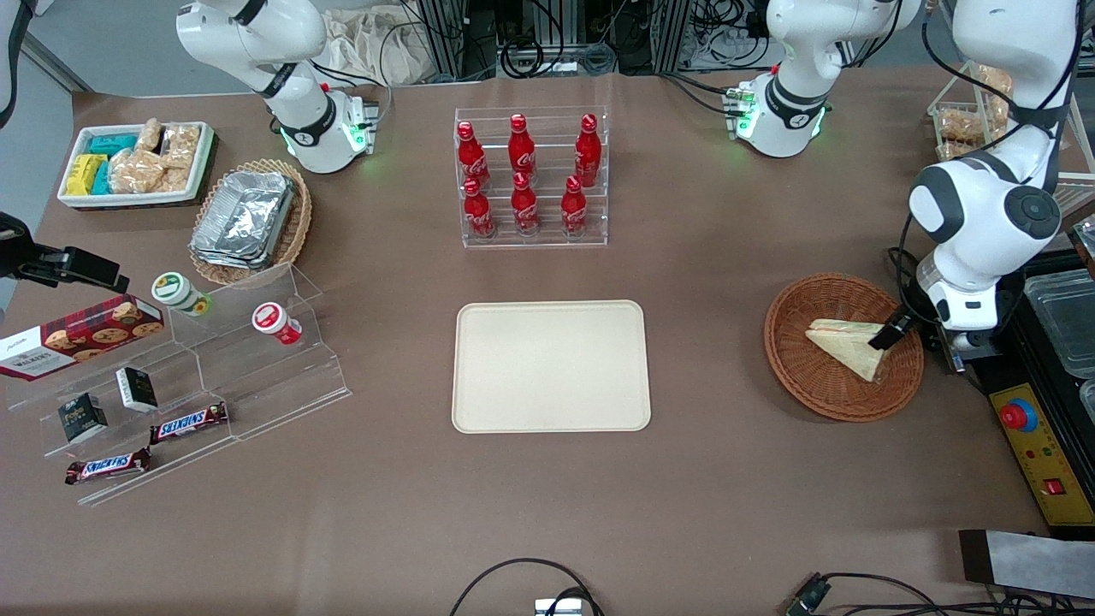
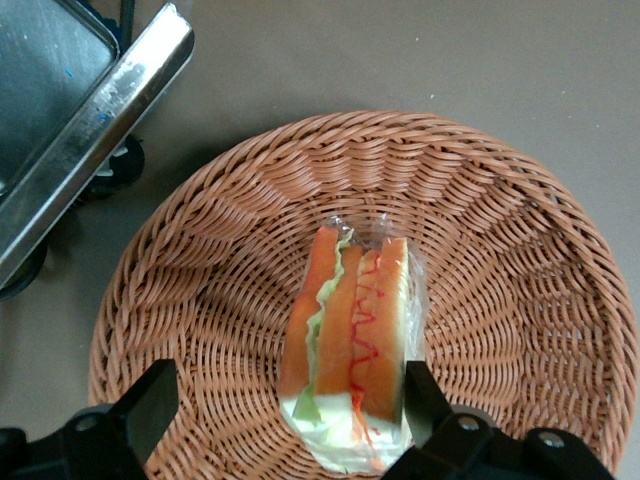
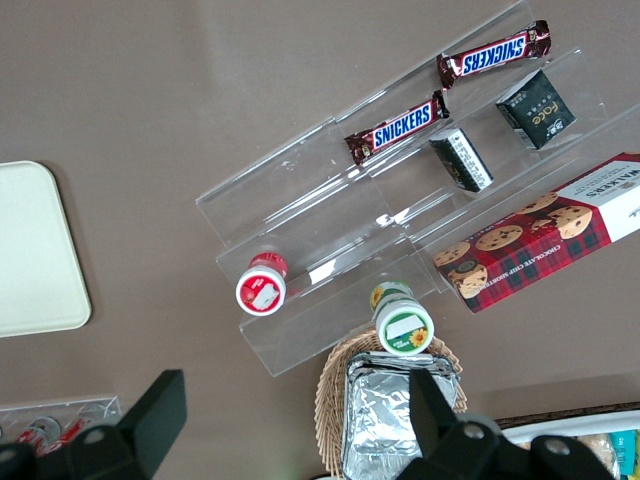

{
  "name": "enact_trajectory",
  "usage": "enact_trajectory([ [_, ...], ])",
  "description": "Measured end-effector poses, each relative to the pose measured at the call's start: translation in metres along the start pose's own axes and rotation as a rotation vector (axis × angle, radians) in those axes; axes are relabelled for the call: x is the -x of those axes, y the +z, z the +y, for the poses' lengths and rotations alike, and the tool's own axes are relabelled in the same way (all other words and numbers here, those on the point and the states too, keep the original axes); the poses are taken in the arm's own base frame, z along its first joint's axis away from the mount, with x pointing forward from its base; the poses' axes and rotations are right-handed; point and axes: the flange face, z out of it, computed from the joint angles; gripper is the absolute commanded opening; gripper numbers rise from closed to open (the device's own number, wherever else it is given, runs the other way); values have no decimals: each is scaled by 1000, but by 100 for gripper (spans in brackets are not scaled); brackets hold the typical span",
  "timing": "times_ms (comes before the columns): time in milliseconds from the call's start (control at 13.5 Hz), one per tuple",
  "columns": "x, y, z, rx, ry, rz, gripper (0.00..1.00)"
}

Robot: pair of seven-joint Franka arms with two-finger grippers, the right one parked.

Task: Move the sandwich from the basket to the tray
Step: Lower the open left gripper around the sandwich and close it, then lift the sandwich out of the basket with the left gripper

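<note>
The sandwich (image 1: 847, 344) (image 2: 355, 320), a clear-wrapped wedge with orange, red and green filling, lies in the round reddish-brown wicker basket (image 1: 796, 359) (image 2: 200, 260) toward the working arm's end of the table. My left gripper (image 1: 888, 332) (image 2: 288, 400) is low over the basket, open, its fingers spread above the wide end of the sandwich. One finger (image 2: 422, 395) sits above the wrap's edge; the other finger (image 2: 152, 405) stands well apart from it over bare wicker. The cream tray (image 1: 550, 366) (image 3: 30, 250) lies flat at the table's middle with nothing on it.
A metal pan (image 2: 90, 110) and a control box with a red button (image 1: 1018, 417) sit close beside the basket at the table's edge. An acrylic rack of red bottles (image 1: 532, 175) stands farther from the front camera than the tray. Snack shelves (image 1: 171, 376) stand toward the parked arm's end.
</note>
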Motion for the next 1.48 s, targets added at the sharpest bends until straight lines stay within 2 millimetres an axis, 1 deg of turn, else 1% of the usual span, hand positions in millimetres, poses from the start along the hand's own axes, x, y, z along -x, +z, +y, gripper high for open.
enact_trajectory([
  [148,0,5,0,9,-14,1,100],
  [222,1,8,0,11,-18,0,96],
  [295,1,9,0,12,-20,-1,81],
  [443,1,9,0,13,-24,-1,34],
  [517,1,9,1,14,-27,-2,16],
  [591,1,9,1,15,-28,-3,4],
  [665,2,9,1,16,-28,-3,0],
  [1034,3,7,6,22,-19,0,0],
  [1182,6,0,16,30,9,1,0],
  [1330,8,-18,32,27,69,-27,0],
  [1477,3,-51,47,22,130,-63,0],
])
